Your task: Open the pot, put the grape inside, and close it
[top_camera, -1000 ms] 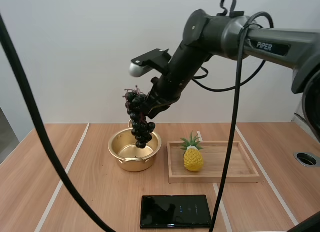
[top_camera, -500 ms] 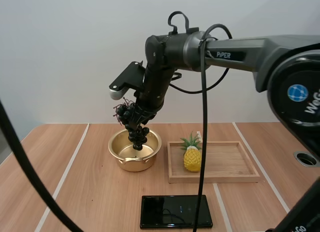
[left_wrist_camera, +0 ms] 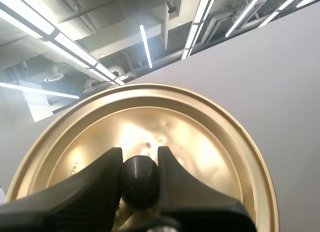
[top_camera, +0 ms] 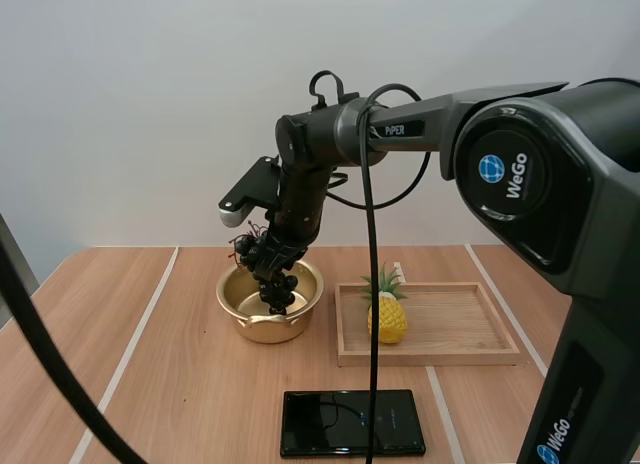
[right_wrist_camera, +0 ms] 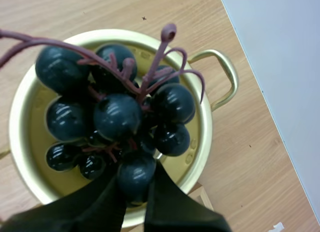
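Note:
A gold pot (top_camera: pixel 269 302) stands open on the table, left of the wooden tray. My right gripper (top_camera: pixel 268 252) hangs over the pot, shut on a bunch of dark grapes (top_camera: pixel 274 278) whose lower end dips inside the rim. From the right wrist, the grapes (right_wrist_camera: pixel 117 117) hang pinched between the fingers (right_wrist_camera: pixel 107 204) right above the pot (right_wrist_camera: pixel 202 127). My left gripper (left_wrist_camera: pixel 140 164) is shut on the black knob (left_wrist_camera: pixel 140 179) of the gold lid (left_wrist_camera: pixel 200 137), held up away from the table.
A wooden tray (top_camera: pixel 460 324) with a toy pineapple (top_camera: pixel 386 309) sits right of the pot. A black phone (top_camera: pixel 351 423) lies near the table's front edge. White tape lines cross the tabletop.
My right arm has swung left and down, lowering the grapes from above the pot until their lower end is inside it.

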`<state>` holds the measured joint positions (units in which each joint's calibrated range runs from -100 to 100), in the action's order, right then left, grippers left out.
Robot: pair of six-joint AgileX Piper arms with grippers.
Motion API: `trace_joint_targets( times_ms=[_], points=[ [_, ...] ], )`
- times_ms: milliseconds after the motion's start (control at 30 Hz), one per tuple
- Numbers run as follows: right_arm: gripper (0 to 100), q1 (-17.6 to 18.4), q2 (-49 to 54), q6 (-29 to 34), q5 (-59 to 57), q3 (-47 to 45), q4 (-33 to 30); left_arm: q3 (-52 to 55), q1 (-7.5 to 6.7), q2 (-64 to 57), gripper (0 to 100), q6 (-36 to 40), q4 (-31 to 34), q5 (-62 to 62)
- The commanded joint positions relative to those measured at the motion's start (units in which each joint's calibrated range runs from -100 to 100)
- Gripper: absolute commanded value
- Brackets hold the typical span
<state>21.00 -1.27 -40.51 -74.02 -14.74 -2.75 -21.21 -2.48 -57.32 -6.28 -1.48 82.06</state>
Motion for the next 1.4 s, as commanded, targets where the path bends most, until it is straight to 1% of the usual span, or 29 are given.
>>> trace_joint_targets(
  times_ms=[0,200,300,400,467,700,967,1067,1367],
  points=[
    [0,0.1,-0.6,0.3,2.5,0.5,-1.0,0.0,-0.06,-0.4,0,-0.1,0.0,0.5],
    [0,0.1,-2.8,0.5,2.6,0.5,-2.0,0.0,-0.06,-0.4,0,-0.1,0.0,1.4],
    [0,0.1,-4.0,2.4,2.6,0.5,-4.9,0.0,-0.06,-0.4,0,-0.1,0.0,1.4],
    [0,0.1,-5.7,4.7,2.0,0.4,-9.4,0.0,-0.06,-0.4,0,-0.1,0.0,1.4],
    [0,0.1,-6.8,5.1,0.9,0.4,-10.4,0.0,-0.06,-0.4,0,-0.1,0.0,1.4],
    [0,0.1,-9.7,5.1,1.4,0.2,-8.3,0.0,-0.06,-0.4,0,-0.2,0.0,1.4],
    [0,0.1,-13.6,5.1,1.4,0.1,-7.6,0.0,-0.06,-0.4,0,-1.4,0.1,3.9],
    [0,0.4,-13.6,4.4,1.3,0.1,-5.7,0.0,-0.06,-0.4,0,-1.4,0.1,4.7],
    [0,4.5,-13.6,4.2,1.2,0.1,-5.7,0.0,-0.06,-0.4,0,-1.4,0.5,5.1]
  ],
)
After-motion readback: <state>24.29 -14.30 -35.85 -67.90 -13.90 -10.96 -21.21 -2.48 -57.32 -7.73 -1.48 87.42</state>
